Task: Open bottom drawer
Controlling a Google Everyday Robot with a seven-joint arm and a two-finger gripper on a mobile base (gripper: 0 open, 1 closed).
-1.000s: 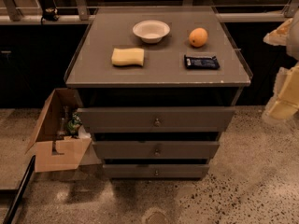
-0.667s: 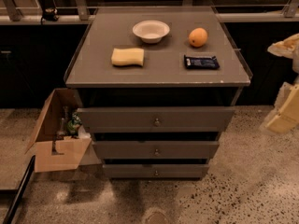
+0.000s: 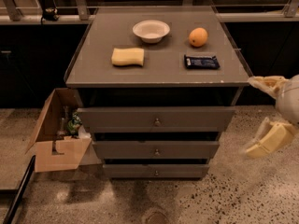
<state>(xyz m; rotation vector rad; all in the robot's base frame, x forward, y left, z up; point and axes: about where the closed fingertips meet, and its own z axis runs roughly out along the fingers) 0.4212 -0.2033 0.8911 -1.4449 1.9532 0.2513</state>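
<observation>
The pincer (image 3: 251, 116) hangs spread wide to the right of the tabletop (image 3: 159, 73), below its edge. It is well apart from the bottom drawer (image 3: 140, 171), the slim grey panel lowest beneath that tabletop. Its round metal knob (image 3: 156, 173) is tiny and smooth. I'd worry the pale, blunt fingers slip off, or catch the middle drawer's knob (image 3: 157, 151) instead.

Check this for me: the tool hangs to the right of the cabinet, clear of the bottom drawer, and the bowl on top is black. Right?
No, the bowl is white, not black; the camera view shows it. The rest stands: the tool hangs to the right of the cabinet, clear of the bottom drawer.
</observation>
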